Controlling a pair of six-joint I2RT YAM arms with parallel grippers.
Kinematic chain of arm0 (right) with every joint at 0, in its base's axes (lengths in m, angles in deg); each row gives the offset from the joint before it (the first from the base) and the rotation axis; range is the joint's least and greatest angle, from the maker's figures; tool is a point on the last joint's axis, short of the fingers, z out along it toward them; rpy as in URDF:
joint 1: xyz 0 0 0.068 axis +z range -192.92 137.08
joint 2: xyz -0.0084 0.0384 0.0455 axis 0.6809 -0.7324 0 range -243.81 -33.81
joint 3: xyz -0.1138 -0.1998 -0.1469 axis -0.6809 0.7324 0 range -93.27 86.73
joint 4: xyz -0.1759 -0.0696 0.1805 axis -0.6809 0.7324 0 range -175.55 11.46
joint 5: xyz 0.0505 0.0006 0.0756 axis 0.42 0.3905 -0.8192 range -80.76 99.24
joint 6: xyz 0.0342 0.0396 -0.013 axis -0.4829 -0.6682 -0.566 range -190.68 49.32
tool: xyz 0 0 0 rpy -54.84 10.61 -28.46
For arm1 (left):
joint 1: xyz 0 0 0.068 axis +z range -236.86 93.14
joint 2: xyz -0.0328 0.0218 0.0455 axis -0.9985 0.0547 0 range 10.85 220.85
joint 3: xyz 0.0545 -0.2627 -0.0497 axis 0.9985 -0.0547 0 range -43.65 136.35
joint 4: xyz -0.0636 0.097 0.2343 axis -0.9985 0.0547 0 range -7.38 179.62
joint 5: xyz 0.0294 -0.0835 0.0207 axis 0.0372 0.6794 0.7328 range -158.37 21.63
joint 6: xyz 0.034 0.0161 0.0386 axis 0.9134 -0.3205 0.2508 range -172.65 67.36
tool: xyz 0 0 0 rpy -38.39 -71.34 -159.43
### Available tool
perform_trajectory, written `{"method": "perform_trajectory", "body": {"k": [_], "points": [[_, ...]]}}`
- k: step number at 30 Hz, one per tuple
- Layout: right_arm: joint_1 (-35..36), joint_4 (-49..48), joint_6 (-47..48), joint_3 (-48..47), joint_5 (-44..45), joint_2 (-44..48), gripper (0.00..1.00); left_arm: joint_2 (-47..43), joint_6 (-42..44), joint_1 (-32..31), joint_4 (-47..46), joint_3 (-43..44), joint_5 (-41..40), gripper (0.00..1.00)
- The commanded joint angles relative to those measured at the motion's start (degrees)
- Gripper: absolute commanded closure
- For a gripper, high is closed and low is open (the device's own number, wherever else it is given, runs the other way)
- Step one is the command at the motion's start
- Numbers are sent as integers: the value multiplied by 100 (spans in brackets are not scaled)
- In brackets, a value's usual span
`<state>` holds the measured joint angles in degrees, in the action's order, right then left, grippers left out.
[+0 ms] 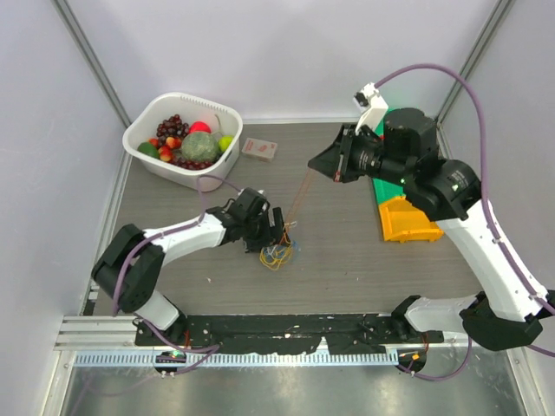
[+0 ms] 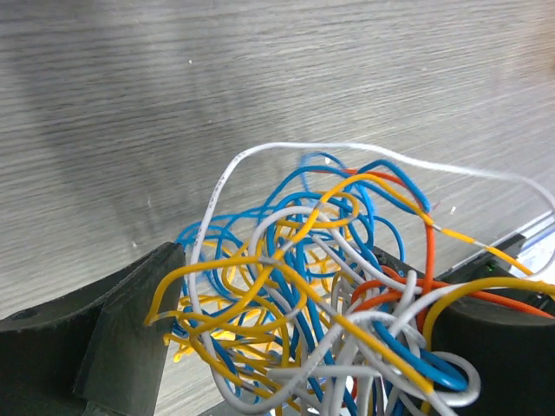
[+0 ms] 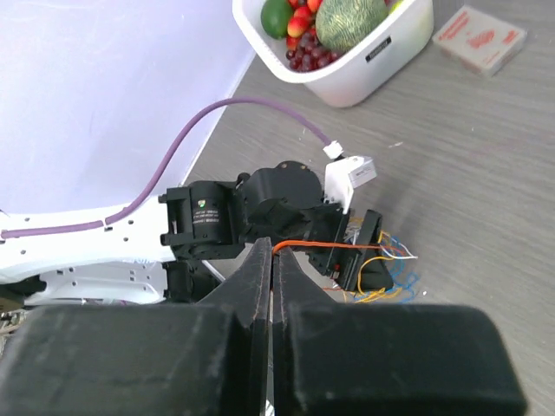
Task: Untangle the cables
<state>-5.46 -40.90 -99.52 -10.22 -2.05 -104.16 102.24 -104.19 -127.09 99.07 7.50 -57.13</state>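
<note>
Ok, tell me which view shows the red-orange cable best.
Right wrist: the red-orange cable runs clear from the shut right gripper to the tangle. Top external shows a faint line; left wrist only its loops inside the tangle.

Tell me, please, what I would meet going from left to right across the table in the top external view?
White fruit basket → tangle of cables → right gripper, shut on a red-orange cable → yellow bin.

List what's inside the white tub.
Dark grapes, a bumpy green fruit, a lime and red fruit fill the white tub. Its floor and anything under the fruit is covered.
</note>
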Motion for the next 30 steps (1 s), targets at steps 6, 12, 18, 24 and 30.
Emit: {"method": "perform_trajectory", "body": {"k": [6,12,18,24,30], "points": [[-1,-1246,-25,-2284,382,-67,99,-1079,409,1016,703,-799,-528,13],[-1,-1353,-183,-733,426,100,99,-2089,628,1325,51,-959,281,11],[-1,-1467,-104,2204,268,557,99,-2776,875,1325,665,-178,247,8],[-1,-1467,-104,2409,329,654,99,-2829,1059,1325,1396,228,98,6],[-1,-1169,45,2022,364,741,99,-2479,875,1325,861,-237,719,34]]}}
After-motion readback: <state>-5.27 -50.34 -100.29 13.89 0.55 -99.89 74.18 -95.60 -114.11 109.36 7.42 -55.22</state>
